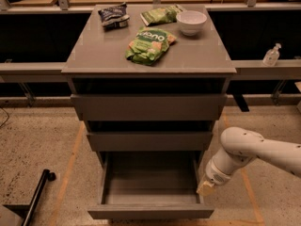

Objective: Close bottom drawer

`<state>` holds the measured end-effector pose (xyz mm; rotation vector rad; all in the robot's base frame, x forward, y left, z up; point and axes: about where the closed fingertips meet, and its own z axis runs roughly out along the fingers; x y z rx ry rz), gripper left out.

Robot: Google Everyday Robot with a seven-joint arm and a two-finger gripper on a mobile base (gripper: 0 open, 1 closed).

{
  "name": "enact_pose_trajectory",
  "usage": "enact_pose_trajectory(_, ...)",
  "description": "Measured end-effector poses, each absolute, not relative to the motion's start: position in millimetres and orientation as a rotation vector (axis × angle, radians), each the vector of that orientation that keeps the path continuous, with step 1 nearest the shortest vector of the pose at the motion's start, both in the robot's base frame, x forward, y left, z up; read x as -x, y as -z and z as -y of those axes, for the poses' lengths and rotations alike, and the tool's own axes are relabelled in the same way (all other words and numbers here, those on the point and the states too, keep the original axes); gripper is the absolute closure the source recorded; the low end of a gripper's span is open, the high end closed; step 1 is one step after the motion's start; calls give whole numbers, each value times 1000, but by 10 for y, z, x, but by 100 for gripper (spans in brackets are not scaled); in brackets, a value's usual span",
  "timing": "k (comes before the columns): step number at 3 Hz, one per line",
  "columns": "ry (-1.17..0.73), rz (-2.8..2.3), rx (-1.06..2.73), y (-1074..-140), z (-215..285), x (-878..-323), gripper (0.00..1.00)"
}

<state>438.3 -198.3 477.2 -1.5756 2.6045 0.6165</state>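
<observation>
The bottom drawer (149,212) of the grey cabinet is pulled far out, its plain grey tray empty. Its flat front panel lies near the lower edge of the view. My white arm reaches in from the right. The gripper (205,188) hangs low, just right of the drawer's right side wall, close to its front corner. Its pale tip shows.
The two upper drawers (148,107) stand slightly out. On the cabinet top (103,55) lie a white bowl (191,21), a green snack bag (149,44), a second green bag (162,14) and a dark bag (114,15). A sanitiser bottle (271,55) stands on the right ledge. A black pole (35,199) lies lower left.
</observation>
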Motion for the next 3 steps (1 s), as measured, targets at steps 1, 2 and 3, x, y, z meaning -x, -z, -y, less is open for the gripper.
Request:
enact_pose_trajectory(1, -613, -2613, 1583, -4749, 1986, -4371, 100)
enact_pose_trajectory(2, -633, -2619, 1562, -4488, 1889, -4350, 100)
enact_pose_trajectory(3, -660, -2629, 1530, -4105, 1787, -4372, 100)
